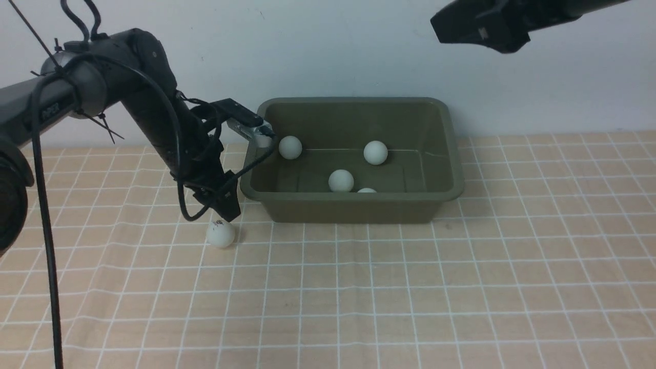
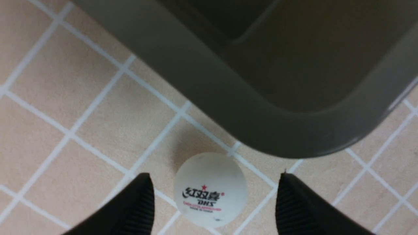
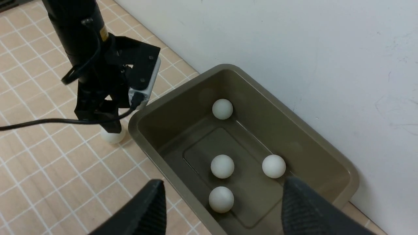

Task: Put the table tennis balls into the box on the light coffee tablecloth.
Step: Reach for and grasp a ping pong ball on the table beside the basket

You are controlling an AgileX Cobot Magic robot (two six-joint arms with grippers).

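One table tennis ball (image 1: pixel 221 233) with a printed logo lies on the light coffee tablecloth (image 1: pixel 410 282), just off the front left corner of the olive box (image 1: pixel 353 197). My left gripper (image 1: pixel 225 210) hangs right over it, open. In the left wrist view the ball (image 2: pixel 210 189) sits between the two fingertips with a gap on each side, beside the box's corner (image 2: pixel 228 107). Several balls lie inside the box (image 3: pixel 156 104), among them one at the back left (image 1: pixel 290 147) and one in the middle (image 1: pixel 341 180). My right gripper (image 3: pixel 223 184) is open and empty, high above the box.
A pale wall stands right behind the box. The left arm's cable (image 1: pixel 46 230) hangs down at the far left. The right arm (image 1: pixel 476 25) reaches in at the top right, well above the cloth.
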